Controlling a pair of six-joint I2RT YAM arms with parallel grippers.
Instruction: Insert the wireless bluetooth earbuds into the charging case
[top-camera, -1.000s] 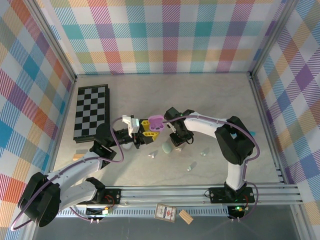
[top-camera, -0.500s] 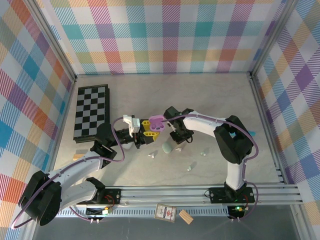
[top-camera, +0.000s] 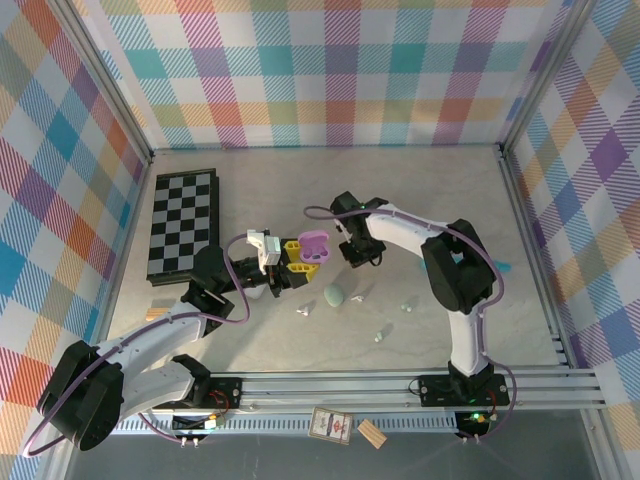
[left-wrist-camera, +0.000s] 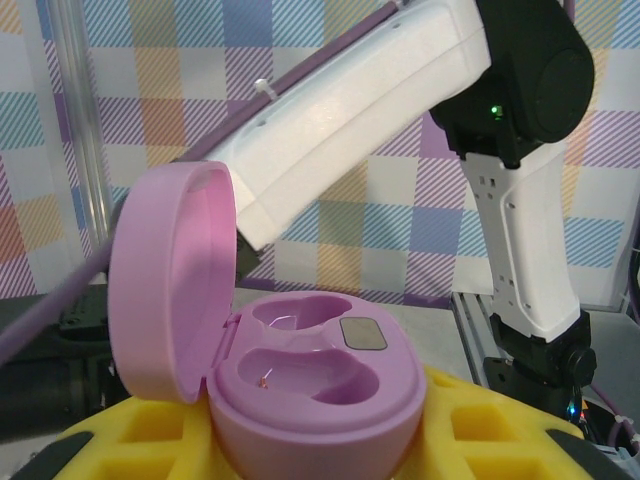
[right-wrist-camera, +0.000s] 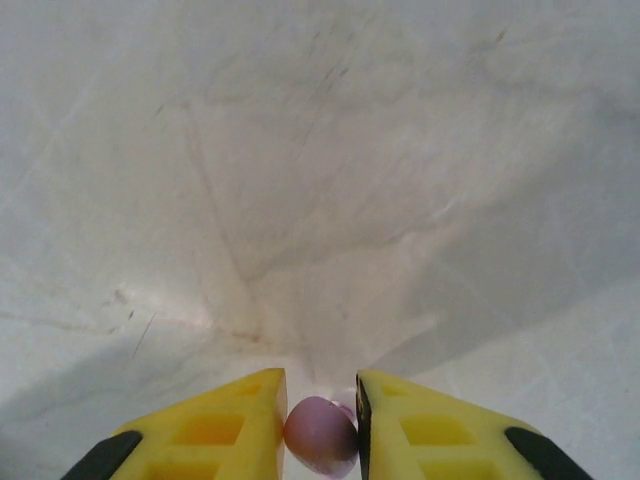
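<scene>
Over the last second my right tool (right-wrist-camera: 320, 425) narrowed and lifted off the pale marbled surface (right-wrist-camera: 300, 150). It swung from beside the mint oval case (top-camera: 333, 295) toward the back wall. Its wrist view showed the yellow fingers (right-wrist-camera: 215, 425) pinched on a small glossy lilac-pink earbud (right-wrist-camera: 321, 440), so I judged the pick done and the carry begun. My left tool (top-camera: 292, 263) gripped the open lilac plastic charging case (left-wrist-camera: 315, 375) by its base, with the lid (left-wrist-camera: 165, 280) tipped back. The left wrist view made plain what the overhead left too small to read: both sockets were empty, and the right arm's white link loomed close behind the lid. The overhead, in turn, showed other tiny pale earbuds (top-camera: 378, 333) lying loose on the surface, well apart from the charging case.
</scene>
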